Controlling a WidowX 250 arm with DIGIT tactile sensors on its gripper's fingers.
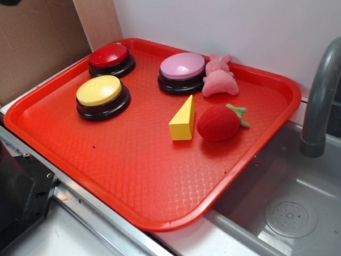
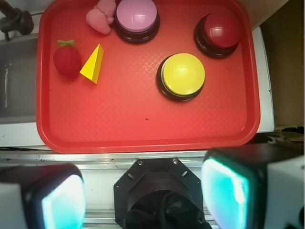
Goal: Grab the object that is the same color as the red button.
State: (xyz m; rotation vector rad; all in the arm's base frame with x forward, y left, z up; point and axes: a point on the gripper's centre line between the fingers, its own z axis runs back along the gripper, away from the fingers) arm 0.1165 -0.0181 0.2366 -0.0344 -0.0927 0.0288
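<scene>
Wrist view: we log our pincer [image 2: 143, 191] with jaws wide apart, holding nothing, high above the near edge of the red plastic tray [image 2: 143, 129]. Nothing grasped yet; approach, descent and closing all remain. Fuzzy red plush strawberry [image 2: 66, 59] lies far left, just beside the yellow wedge block [image 2: 93, 64], well apart from the glossy red dome button [image 2: 221, 29].

Your exterior view looks down obliquely from the red tray's [image 1: 277, 85] near corner, the sink at four o'clock. Your wrist view hangs high, facing straight down, the tray [image 2: 143, 129] toward twelve o'clock. Both share the whole tray.
</scene>
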